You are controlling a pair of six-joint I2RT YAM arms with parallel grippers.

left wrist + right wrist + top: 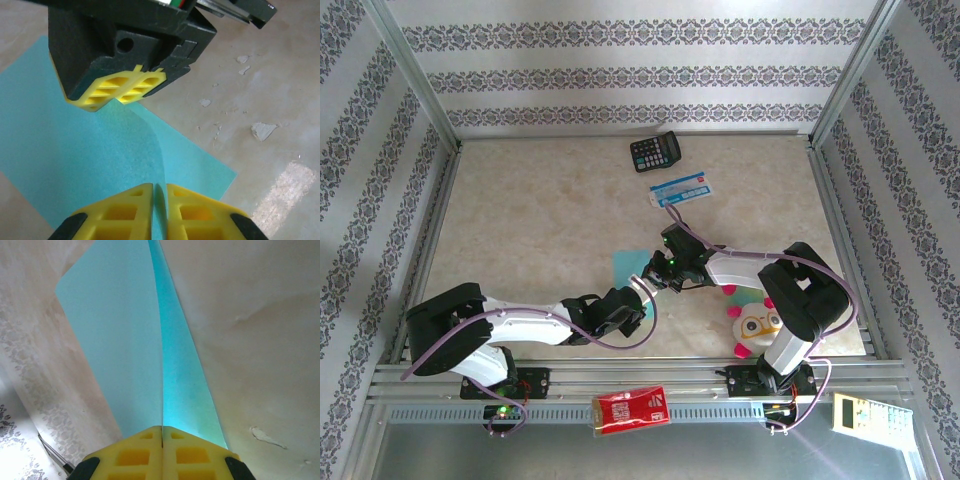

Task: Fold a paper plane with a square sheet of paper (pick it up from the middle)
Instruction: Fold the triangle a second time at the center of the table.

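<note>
The square sheet of paper (623,263) is light turquoise and lies on the table, pinched up into a raised ridge along its middle. My left gripper (160,189) is closing on the near end of that ridge, a thin fold of paper standing between its yellow fingers. My right gripper (127,90) faces it from the far end, shut on the same ridge. In the right wrist view the sheet (125,340) slopes away on both sides of the right gripper (162,430). From above, the left gripper (638,298) and right gripper (656,272) meet over the sheet. The paper plane is not yet folded.
A black calculator (655,153) and a blue-and-white card (682,189) lie at the back. A plush toy (757,320) sits by the right arm. A red packet (631,410) and a pale remote (865,416) rest on the front rail. Metal frame posts border the table.
</note>
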